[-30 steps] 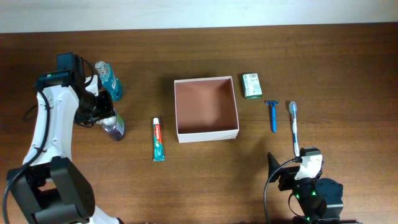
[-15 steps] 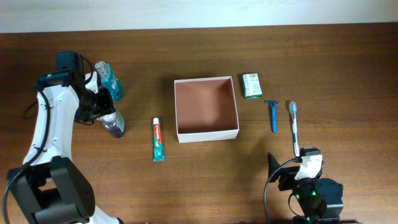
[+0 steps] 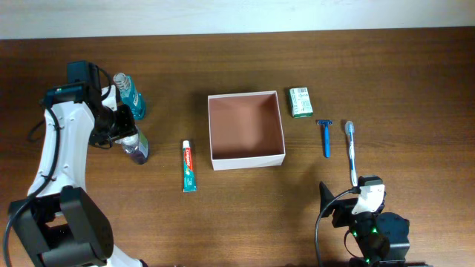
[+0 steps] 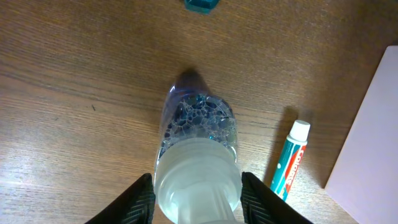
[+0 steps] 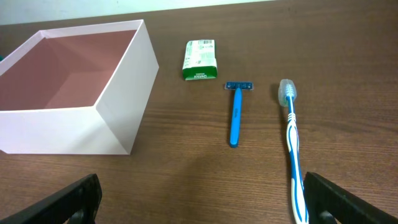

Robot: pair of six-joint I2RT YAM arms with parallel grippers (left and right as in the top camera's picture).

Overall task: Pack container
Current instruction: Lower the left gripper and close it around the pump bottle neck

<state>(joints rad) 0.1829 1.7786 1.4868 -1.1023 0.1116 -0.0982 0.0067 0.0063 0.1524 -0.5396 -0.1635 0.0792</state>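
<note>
**Left claw at the bottle cap, container waiting mid-table**

Your left gripper (image 4: 196,186) is over the left part of the table (image 3: 415,74), with a finger (image 4: 138,200) on each side of the white cap of a clear bottle (image 4: 198,124) that holds bubbly liquid. The fingers sit right against the cap with no gap visible. Whether they are clamping it or only resting beside it cannot be told from these views.

Just behind that bottle is a teal bottle (image 3: 130,96).

The container (image 3: 249,158) (a shallow square box with white walls and a reddish-brown floor) sits near the middle of the table with nothing inside it. A toothpaste tube (image 3: 188,166) lies between the clear bottle and the container.

To the container's right lie:
- a green-and-white soap box (image 3: 300,101)
- a blue razor (image 3: 324,137)
- a toothbrush (image 3: 351,152)

Your right gripper (image 5: 199,190) is near the front edge. Its fingers are spread wide and hold nothing.
</note>
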